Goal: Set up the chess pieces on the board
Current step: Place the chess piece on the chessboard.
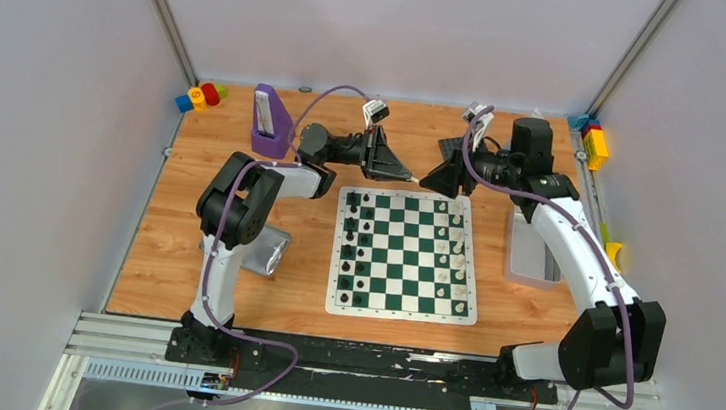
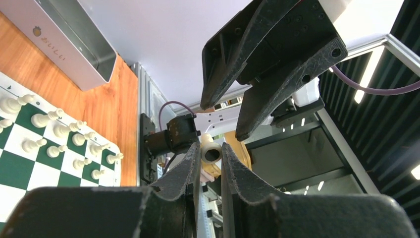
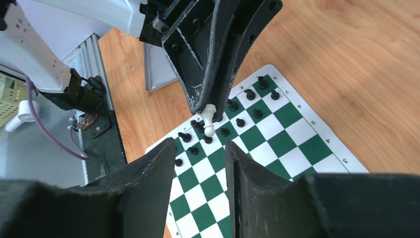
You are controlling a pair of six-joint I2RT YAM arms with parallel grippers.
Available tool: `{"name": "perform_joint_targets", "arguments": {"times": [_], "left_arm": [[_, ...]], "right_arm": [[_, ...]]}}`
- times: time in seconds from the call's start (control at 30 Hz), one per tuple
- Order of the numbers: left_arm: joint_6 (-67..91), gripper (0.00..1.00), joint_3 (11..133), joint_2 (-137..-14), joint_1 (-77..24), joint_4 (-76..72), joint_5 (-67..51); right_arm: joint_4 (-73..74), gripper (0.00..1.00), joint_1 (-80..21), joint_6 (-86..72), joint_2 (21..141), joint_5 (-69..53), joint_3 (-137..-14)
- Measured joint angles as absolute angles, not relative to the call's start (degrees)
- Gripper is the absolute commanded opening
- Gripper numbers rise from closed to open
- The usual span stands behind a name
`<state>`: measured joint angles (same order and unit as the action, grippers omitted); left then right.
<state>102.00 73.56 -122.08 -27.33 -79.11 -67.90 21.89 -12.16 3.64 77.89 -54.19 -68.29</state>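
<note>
The board (image 1: 399,311) lies flat in the middle of the table, with black chess pieces (image 1: 355,244) along its left side and white chess pieces (image 1: 452,256) along its right. Both grippers meet tip to tip in the air over the board's far edge. My left gripper (image 1: 408,177) is shut on a white chess piece (image 3: 208,119), which sticks out past its tips (image 2: 212,151). My right gripper (image 3: 199,146) faces it with its jaws apart and nothing between them. In the left wrist view the right gripper (image 2: 223,121) hangs just above the held piece.
A purple stand (image 1: 269,121) is at the back left. A silver tin (image 1: 269,249) lies left of the board by the left arm. A pale open box (image 1: 532,251) sits right of the board. Colourful blocks (image 1: 201,96) and more blocks (image 1: 594,142) are in the far corners.
</note>
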Motion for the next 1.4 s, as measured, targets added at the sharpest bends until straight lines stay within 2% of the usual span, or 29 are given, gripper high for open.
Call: {"name": "perform_joint_targets", "arguments": {"times": [0.57, 0.93, 1.4], "left_arm": [[101.9, 0.0, 72.8, -121.9, -27.3, -78.8, -67.2], [101.7, 0.0, 72.8, -121.6, -27.4, -78.6, -67.2], [101.5, 0.0, 72.8, -121.6, -27.8, -78.6, -67.2]], "right_arm": [[19.4, 0.41, -12.1, -1.0, 83.2, -59.4, -68.3], [18.7, 0.31, -12.1, -2.4, 84.2, -62.0, -68.3], [17.0, 0.23, -12.1, -4.0, 86.3, -63.6, -68.3]]}}
